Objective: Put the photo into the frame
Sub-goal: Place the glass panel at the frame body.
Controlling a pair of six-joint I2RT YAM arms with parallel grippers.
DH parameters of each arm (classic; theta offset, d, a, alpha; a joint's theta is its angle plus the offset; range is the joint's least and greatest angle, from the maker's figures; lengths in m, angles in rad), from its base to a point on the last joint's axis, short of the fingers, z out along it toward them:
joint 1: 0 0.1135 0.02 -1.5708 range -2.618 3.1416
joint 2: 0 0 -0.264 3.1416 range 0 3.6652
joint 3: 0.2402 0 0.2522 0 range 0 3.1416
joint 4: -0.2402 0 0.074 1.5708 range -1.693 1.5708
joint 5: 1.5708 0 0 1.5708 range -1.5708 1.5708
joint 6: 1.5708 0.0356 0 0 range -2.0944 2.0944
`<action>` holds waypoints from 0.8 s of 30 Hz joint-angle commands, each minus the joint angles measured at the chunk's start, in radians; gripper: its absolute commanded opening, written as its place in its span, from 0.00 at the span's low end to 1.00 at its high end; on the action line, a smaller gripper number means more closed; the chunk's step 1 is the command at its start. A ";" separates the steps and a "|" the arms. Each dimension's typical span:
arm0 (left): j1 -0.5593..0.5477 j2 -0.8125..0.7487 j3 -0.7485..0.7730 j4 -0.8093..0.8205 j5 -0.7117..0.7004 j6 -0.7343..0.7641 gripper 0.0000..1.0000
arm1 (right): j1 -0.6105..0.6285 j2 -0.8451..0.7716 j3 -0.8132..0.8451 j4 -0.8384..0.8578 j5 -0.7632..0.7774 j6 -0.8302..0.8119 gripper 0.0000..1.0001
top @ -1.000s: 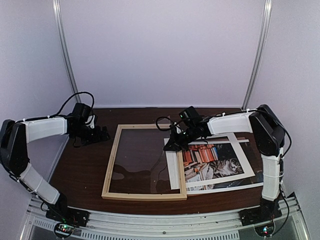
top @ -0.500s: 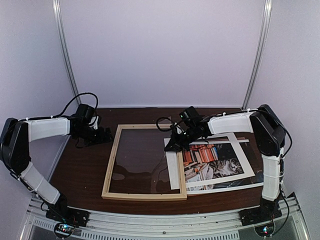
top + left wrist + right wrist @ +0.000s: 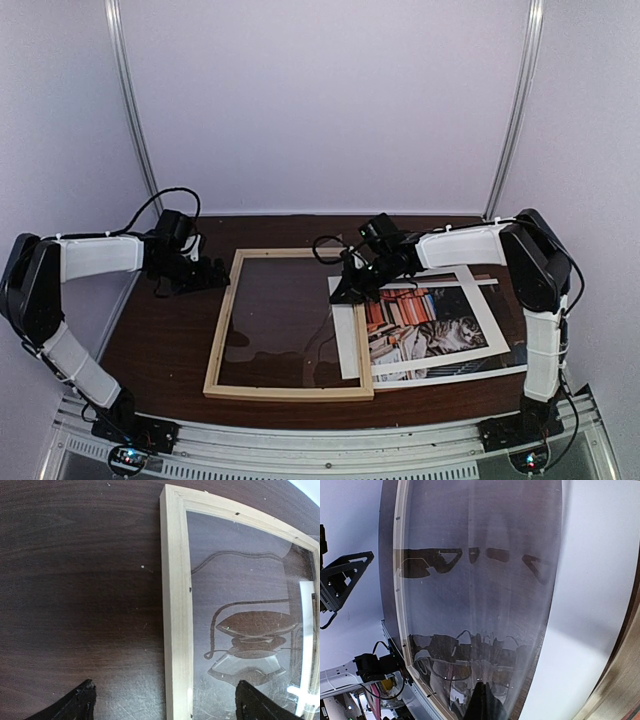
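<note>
Jaws wide on the left gripper (image 3: pixel 165 707), fingertips either side of the left strip of the frame (image 3: pixel 224 325). Right gripper (image 3: pixel 343 290), jaw state unclear, sits at a corner of the photo (image 3: pixel 430 325), which lies face up overlapping the frame's right strip.

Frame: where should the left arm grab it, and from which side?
Likely the left rail of the frame, from above, jaws straddling it. It lies flat: a narrow raised strip, table on its outer side, glass on its inner. The left gripper, open, hangs right there.

Photo (image 3: pixel 430 325) far-left corner behind R fingers (image 3: pixel 342 290); L fingers (image 3: pixel 75 705) mostly beyond btm edge of wrist view.
</note>
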 commanded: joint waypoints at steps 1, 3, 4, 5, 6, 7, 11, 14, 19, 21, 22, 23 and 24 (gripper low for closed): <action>-0.007 0.013 0.021 0.040 -0.001 0.008 0.98 | -0.002 -0.048 0.003 -0.022 0.029 -0.022 0.00; -0.007 0.014 0.021 0.038 -0.005 0.008 0.98 | -0.002 -0.049 0.003 -0.025 0.032 -0.025 0.00; -0.007 0.013 0.022 0.038 -0.006 0.007 0.98 | -0.002 -0.051 0.002 -0.026 0.032 -0.025 0.00; -0.007 0.012 0.024 0.037 -0.009 0.006 0.98 | -0.002 -0.051 0.003 -0.025 0.033 -0.025 0.00; -0.007 0.014 0.025 0.035 -0.011 0.006 0.98 | -0.002 -0.051 0.003 -0.025 0.033 -0.025 0.00; -0.007 0.013 0.025 0.034 -0.011 0.006 0.98 | -0.002 -0.051 0.003 -0.025 0.033 -0.027 0.00; -0.007 0.014 0.028 0.030 -0.019 0.007 0.98 | -0.002 -0.050 0.005 -0.028 0.035 -0.028 0.00; -0.007 0.013 0.029 0.025 -0.028 0.008 0.97 | -0.002 -0.049 0.009 -0.031 0.034 -0.031 0.00; -0.008 0.012 0.032 0.019 -0.040 0.007 0.98 | -0.003 -0.051 0.011 -0.036 0.036 -0.033 0.00; -0.007 0.012 0.032 0.019 -0.045 0.008 0.98 | -0.002 -0.051 0.010 -0.038 0.037 -0.033 0.00; -0.007 0.011 0.033 0.017 -0.047 0.008 0.98 | -0.002 -0.052 0.010 -0.038 0.037 -0.033 0.00; -0.007 0.010 0.033 0.017 -0.048 0.008 0.98 | -0.002 -0.052 0.010 -0.038 0.036 -0.033 0.00; -0.007 0.011 0.035 0.017 -0.047 0.008 0.98 | -0.003 -0.053 0.009 -0.038 0.036 -0.033 0.00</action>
